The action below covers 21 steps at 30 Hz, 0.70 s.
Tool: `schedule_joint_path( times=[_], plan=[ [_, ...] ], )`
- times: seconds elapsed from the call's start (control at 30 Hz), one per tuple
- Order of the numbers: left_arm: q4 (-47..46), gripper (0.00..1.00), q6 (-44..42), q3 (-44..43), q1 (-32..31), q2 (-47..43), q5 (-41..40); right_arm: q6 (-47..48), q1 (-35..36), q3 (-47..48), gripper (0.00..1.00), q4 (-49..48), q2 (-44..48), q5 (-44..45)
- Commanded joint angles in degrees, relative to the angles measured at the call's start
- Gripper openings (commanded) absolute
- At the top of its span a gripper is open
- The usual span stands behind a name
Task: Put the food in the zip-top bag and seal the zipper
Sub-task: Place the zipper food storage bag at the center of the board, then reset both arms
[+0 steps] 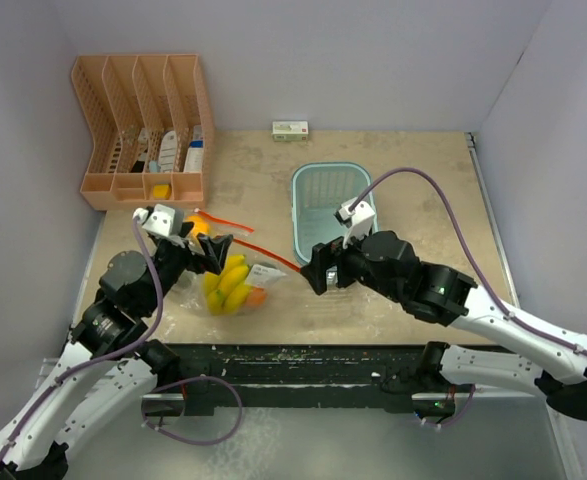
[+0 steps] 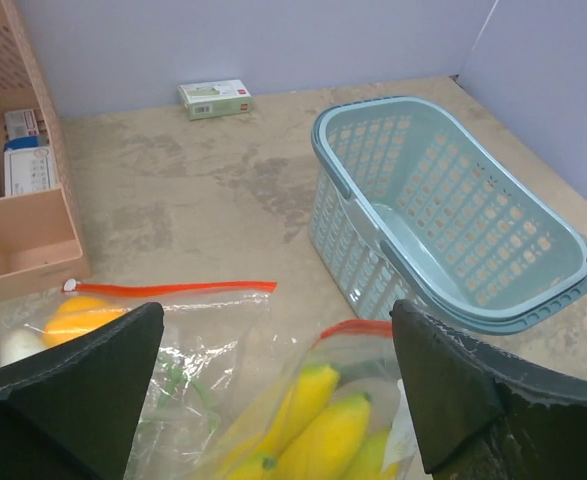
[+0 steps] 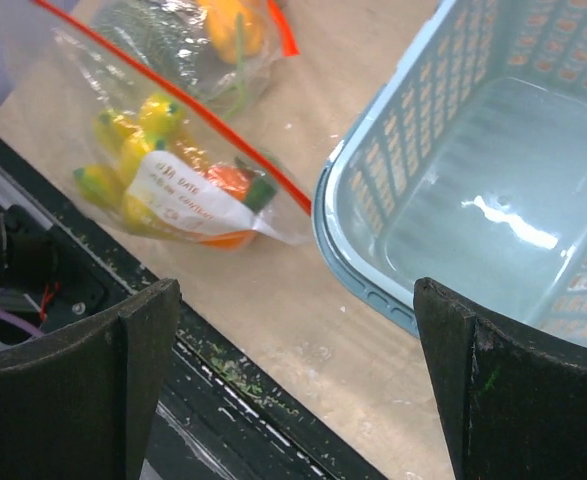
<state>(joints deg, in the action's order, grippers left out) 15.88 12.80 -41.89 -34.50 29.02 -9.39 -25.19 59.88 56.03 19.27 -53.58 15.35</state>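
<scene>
Food is seen already inside two zip-top bags [image 1: 235,278], which lie flat on the bench [image 1: 413,190] between the two arms, just left of the light blue mesh basket [image 1: 297,215]; the bunch of bananas [image 1: 228,285] fills the near one and the small orange fruit [image 1: 199,226] sits in the far one. The left end effector [image 1: 216,252] is held over the bags with its fingers spread wide and nothing between them; the right end effector [image 1: 318,272] is likewise spread wide and empty, just beside the near bag's right corner. The near bag is judged thin, slack and slippery, and its load lumpy and moderately heavy, so a grip on the film alone would likely slide; the stiffer red zipper strip [image 2: 173,288] is the better place to be pinched, at one end, then pressed along its length. Whether the zipper is fully closed cannot be told from any view. The right wrist view shows a dark green broccoli-like head [image 3: 158,35], a white label on the near bag and a further orange piece beside it; the left wrist view shows thin green stems under the film near the orange fruit.
</scene>
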Motion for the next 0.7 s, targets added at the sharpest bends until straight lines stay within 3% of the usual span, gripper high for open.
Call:
schedule_joint_path(
  times=[0.0, 0.23, 0.67],
  plan=[
    [-3.1, 0.99, 1.8, -1.7, 0.3, 0.1, -2.5, -2.8, -0.3, 4.1, 0.99, 2.4, -2.0, 6.1],
    [2.0, 0.99, 1.6, -4.0, 0.3, 1.5, -4.6, -4.1, -0.3, 5.2, 1.00, 3.6, -3.5, 9.6],
    [2.6, 0.99, 0.6, -3.5, 0.3, 1.4, -3.0, -5.4, -0.3, 5.9, 0.99, 4.8, -5.3, 12.9]
  ],
)
